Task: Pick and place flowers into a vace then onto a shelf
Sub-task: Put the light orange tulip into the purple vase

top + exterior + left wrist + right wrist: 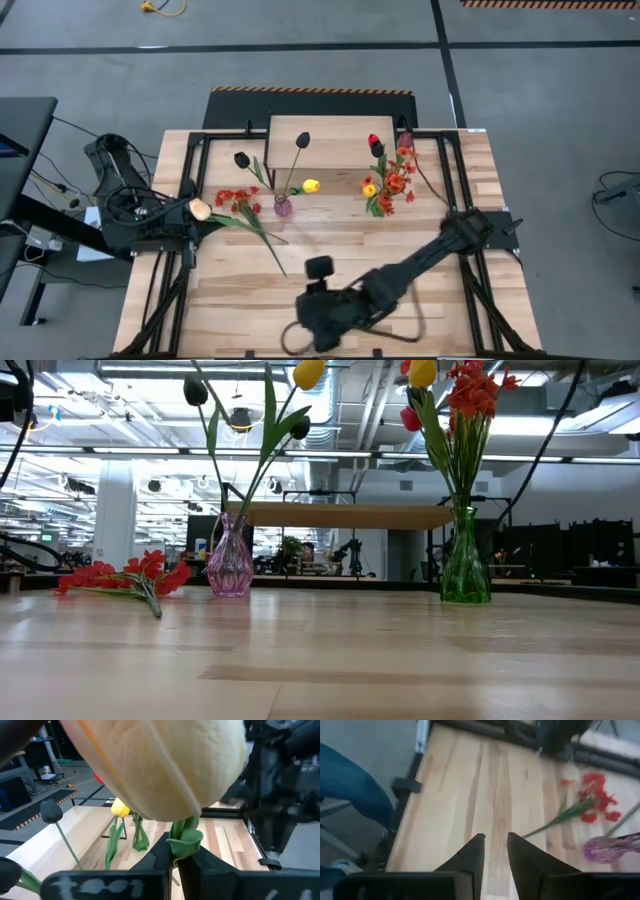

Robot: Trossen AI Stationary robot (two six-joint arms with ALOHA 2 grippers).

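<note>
My left gripper [181, 857] hovers at the table's left side, shut on a cream tulip [200, 209]. A pink vase [230, 560] stands on the table and holds two dark tulips [241, 159] and a yellow tulip [311, 185]. A red blossom spray [130, 574] lies flat on the table to its left. A green vase [465, 565] of red, yellow and orange flowers [388, 183] stands on the right. The shelf [320, 140] is at the back. My right gripper [495, 837] hangs over the near middle, fingers a narrow gap apart, with nothing between them. My left gripper pinches the cream tulip's green stem just under the head [184, 839] between its two fingertips [162, 854]. The big head [160, 765] stands above the fingers, lifted clear of the table. The stem below the fingers is hidden by the gripper.
A person's leg in blue trousers [347, 782] shows beside the table's edge in the right wrist view. Black frame rails [190, 170] run along both sides of the table. Bare planks [230, 300] lie between the vases and the near edge.
</note>
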